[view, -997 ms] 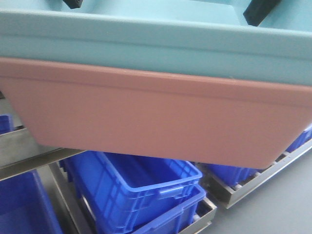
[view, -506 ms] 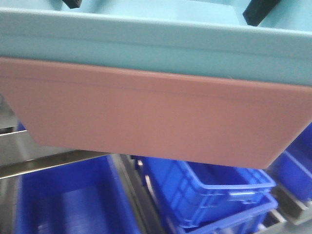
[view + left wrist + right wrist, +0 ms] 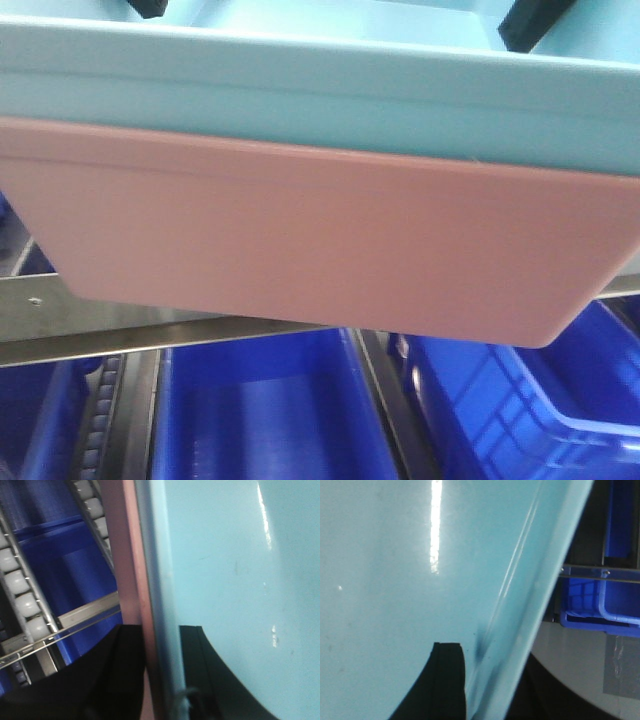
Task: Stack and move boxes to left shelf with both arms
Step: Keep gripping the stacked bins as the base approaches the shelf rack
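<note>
The light blue tub (image 3: pixel 320 95) is seen nested inside the salmon pink tub (image 3: pixel 300 240), and the 2 are held in the air. The shelf's flat steel front bar (image 3: pixel 110 325), with 1 screw (image 3: pixel 36 300), shows beneath them. Dark blue bins (image 3: pixel 260 420) and white rollers (image 3: pixel 20 585) lie lower. The left gripper (image 3: pixel 160 637) is clamped over both rims, 1 finger outside the pink wall and 1 inside the blue tub. The right gripper (image 3: pixel 487 675) is closed likewise on the blue tub's wall

Upper tub (image 3: pixel 300 85) nested in lower tub (image 3: pixel 300 240), above shelf bar (image 3: pixel 60 315); storage bins (image 3: pixel 260 410) beneath.
</note>
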